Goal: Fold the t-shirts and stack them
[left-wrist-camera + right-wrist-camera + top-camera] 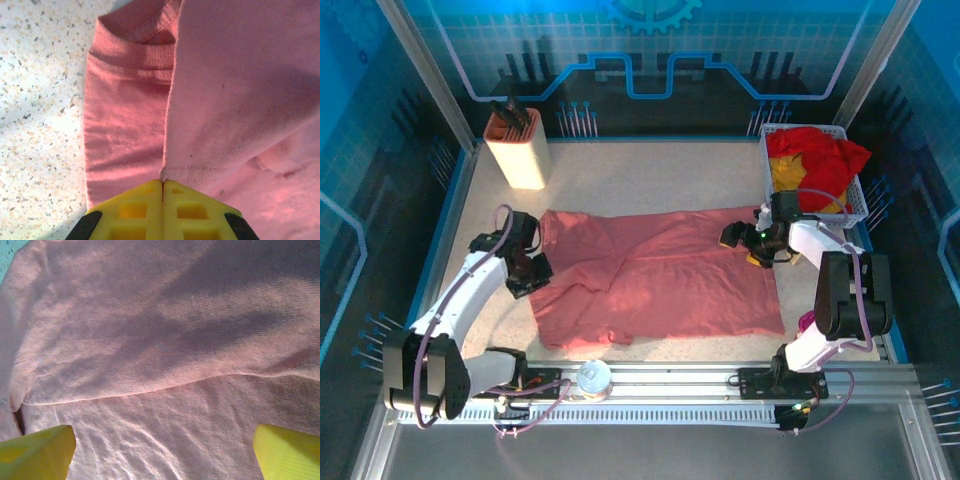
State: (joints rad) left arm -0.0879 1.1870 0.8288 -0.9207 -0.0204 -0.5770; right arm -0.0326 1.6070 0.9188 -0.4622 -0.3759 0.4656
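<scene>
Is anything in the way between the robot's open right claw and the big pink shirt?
No, nothing visible. The right gripper hangs open just above the pink shirt, with bare cloth between its yellow fingers.

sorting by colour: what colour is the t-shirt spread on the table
Salmon pink t-shirt; best in the top external view.
</scene>
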